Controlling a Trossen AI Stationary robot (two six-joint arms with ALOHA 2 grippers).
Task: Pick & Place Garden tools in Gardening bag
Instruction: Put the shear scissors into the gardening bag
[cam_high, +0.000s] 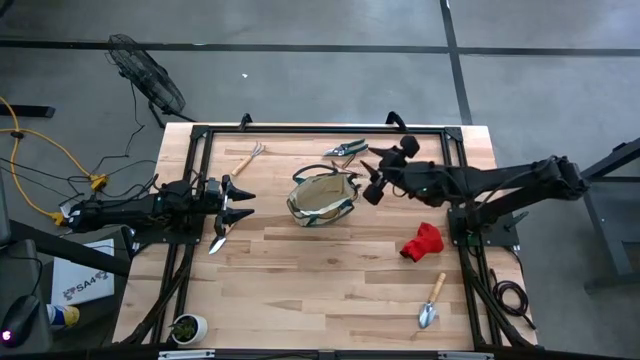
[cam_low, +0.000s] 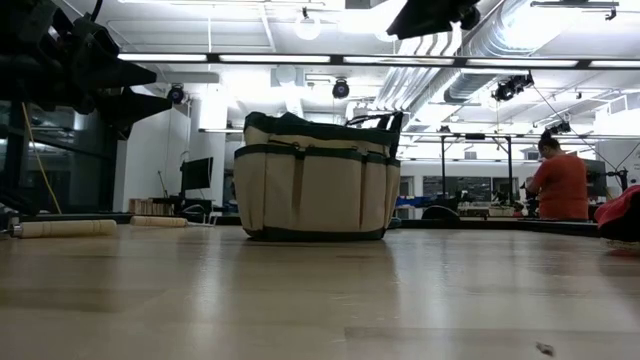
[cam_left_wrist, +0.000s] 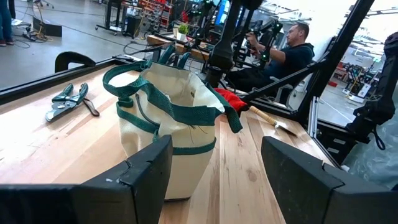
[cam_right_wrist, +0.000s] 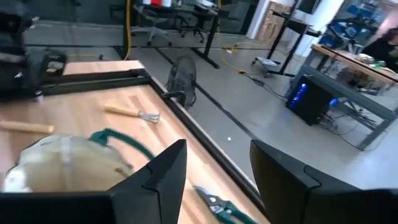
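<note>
I see a pale wooden table (cam_high: 330, 280) on grey concrete, a lit workshop behind it. At the left, my left gripper (cam_high: 240, 203) hovers with fingers spread wide, a trowel (cam_high: 218, 240) just beside it. The hand rake (cam_high: 247, 159) lies diagonally near the far edge. The gardening bag (cam_high: 323, 197) stands upright mid-table. My right gripper (cam_high: 372, 178) hangs at the bag's right rim, fingers apart, empty. Shears (cam_high: 345, 149) lie behind it; the red glove (cam_high: 422, 243) and a second trowel (cam_high: 431, 301) lie further right.

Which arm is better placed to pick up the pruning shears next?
Probably the right: its end effector hangs open by the gardening bag, close to the pruning shears. The left end effector sits across the bag.
</note>
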